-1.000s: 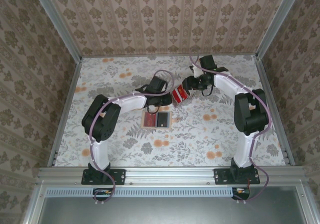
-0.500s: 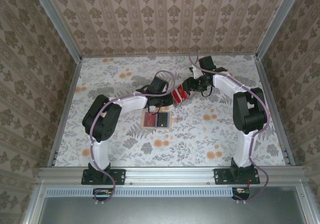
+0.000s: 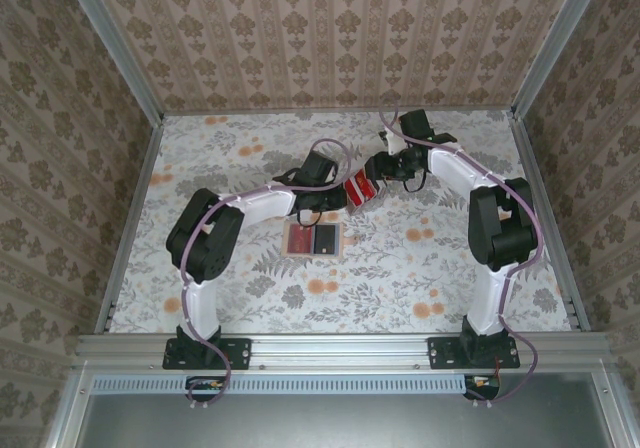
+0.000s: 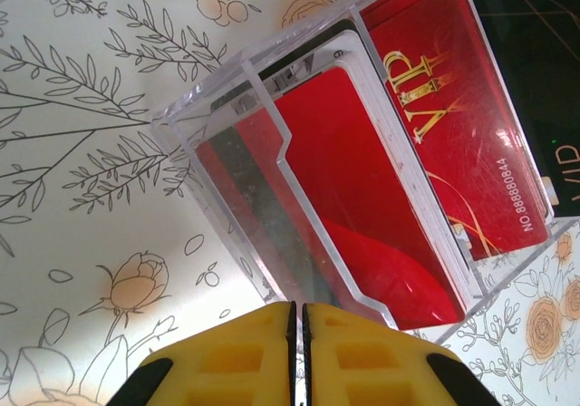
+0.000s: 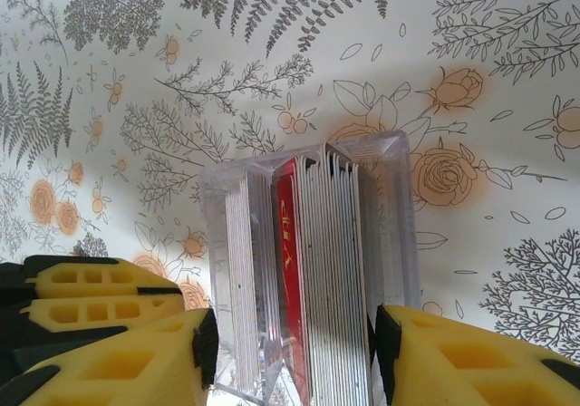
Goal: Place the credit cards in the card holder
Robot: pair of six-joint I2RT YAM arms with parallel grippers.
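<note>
**Overhead and wrist views, two arms at a flowered table (image 3: 250, 298).** Both arms reach in to meet at the middle of the far half of the table, where a clear box (image 3: 358, 189) sits between them.

**(a) Clear box.** The box (image 4: 195, 130) is a see-through plastic case packed with red cards (image 4: 353, 179) standing on edge, side by side. One card face carries gold "VIP" lettering and a printed number. Seen from the right wrist, the pale card edges (image 5: 317, 270) run in a tight row between the two clear side walls. Whether the box rests on the table or is lifted cannot be told.

**(b) Left gripper (image 4: 296, 320).** Its yellow fingers are clenched together with only a thin seam between them, right at the near edge of the box. A clear wall runs down to that seam. Whether the wall is pinched there cannot be told.

**(c) Right gripper (image 5: 297, 338).** Its fingers (image 5: 471, 361) stand apart, one on either side of the box, with the dark pads just beside or against the side walls. Whether they press on it cannot be told.

**(d) Card holder (image 3: 312, 240).** The tan holder lies open and flat on the table, near of both grippers and apart from them. A red card (image 3: 298, 239) fills its left half and a dark card (image 3: 327, 239) its right half.
</note>
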